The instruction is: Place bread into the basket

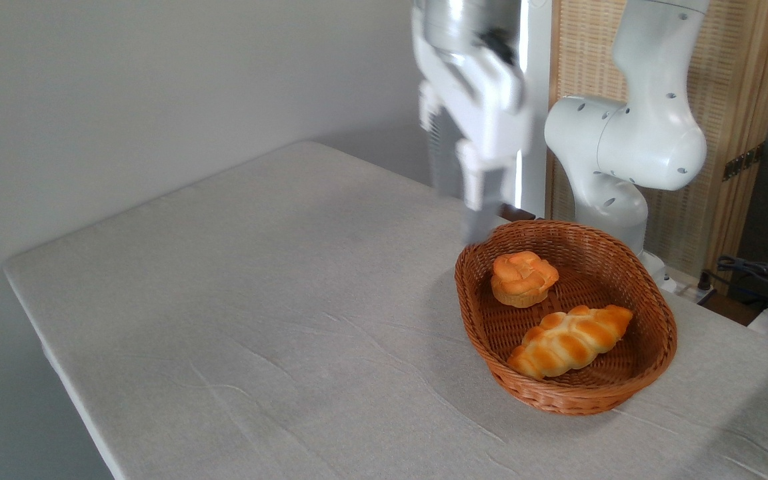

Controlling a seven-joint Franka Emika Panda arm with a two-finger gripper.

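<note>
The bread (571, 341), a braided golden loaf, lies inside the brown wicker basket (665, 333), along its front right side. My gripper (459, 213) hangs motion-blurred above the table, just behind and left of the basket's far left rim, well clear of the loaf. Its two fingers (477, 200) point down and stand apart, so it looks open with nothing between them.
A small round knotted bun (523, 277) sits in the back of the basket. The arm's white base (624, 147) stands behind the basket, before a wood-and-cane screen. Cables lie at the far right. The table's grey cloth (257, 300) stretches left and forward.
</note>
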